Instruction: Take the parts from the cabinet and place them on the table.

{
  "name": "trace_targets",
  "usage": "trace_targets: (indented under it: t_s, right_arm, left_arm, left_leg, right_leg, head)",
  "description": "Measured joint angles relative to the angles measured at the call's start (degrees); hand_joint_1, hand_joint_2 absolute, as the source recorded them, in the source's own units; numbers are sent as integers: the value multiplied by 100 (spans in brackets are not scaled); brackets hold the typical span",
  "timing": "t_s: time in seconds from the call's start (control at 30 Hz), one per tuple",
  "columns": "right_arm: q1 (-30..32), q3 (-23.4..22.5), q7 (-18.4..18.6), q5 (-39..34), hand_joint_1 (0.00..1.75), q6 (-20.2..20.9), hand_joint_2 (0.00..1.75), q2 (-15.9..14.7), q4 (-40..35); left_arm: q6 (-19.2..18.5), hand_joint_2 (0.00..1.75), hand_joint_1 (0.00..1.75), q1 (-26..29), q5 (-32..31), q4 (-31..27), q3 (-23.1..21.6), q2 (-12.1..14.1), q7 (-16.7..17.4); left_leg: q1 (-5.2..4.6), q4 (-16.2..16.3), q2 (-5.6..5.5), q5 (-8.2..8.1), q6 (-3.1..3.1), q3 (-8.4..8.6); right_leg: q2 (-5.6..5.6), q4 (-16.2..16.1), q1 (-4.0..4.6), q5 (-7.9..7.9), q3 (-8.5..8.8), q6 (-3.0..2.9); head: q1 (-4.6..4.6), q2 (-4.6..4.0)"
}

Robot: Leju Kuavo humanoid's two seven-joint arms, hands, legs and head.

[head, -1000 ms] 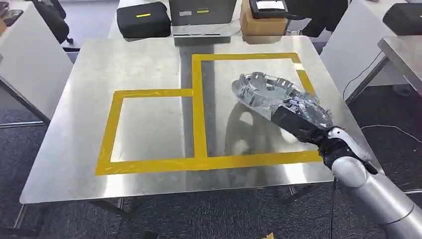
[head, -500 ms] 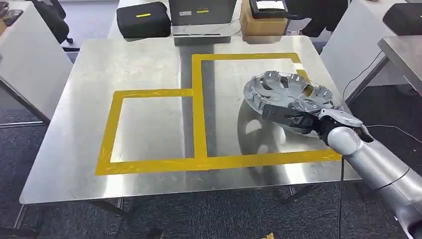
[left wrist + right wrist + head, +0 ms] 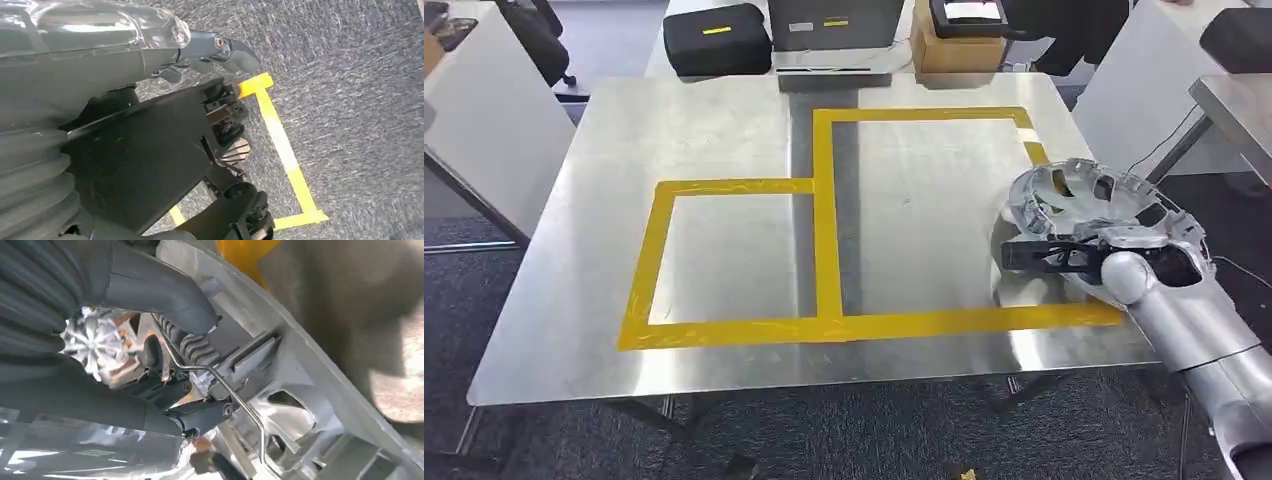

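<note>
Since the right hand (image 3: 1064,255) grips the silver wheel cover (image 3: 1089,195) by its rim, with the thumb and fingers clamped over the inner ribs as the right wrist view shows, the step in hand looks like setting this part down on the worktop (image 3: 724,130). The cover hangs tilted over the worktop's right edge, partly past the yellow tape outline (image 3: 822,250) and not lying flat on the metal. To do it well, I would bring it inward over the larger taped rectangle, level it so the rim meets the surface all round, and lower it gently, because a thin plastic part dropped on one edge could rock or slide on polished steel. The fingers should let go only once the cover rests on its own weight. The left hand (image 3: 220,145) hangs by the carpeted floor, holding nothing that I can see; how far its fingers are spread I cannot tell.
</note>
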Motion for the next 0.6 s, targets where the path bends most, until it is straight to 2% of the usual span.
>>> trace_targets:
  t_s: [0.23, 0.6]
  right_arm:
    - [133, -487, 0, -15, 175, 7, 175, 142, -13]
    - [213, -880, 0, -15, 175, 15, 175, 315, -13]
  left_arm:
    - [-2, 175, 0, -1, -7, 0, 0, 0, -2]
    - [0, 175, 0, -6, -7, 0, 0, -2, -2]
  left_leg:
    - [1, -1, 25, 1, 0, 3]
    - [0, -1, 44, 0, 1, 6]
  right_leg:
    - [14, 1, 1, 0, 0, 1]
    - [29, 0, 0, 1, -3, 1]
  head:
    - [0, 0]
    - [0, 0]
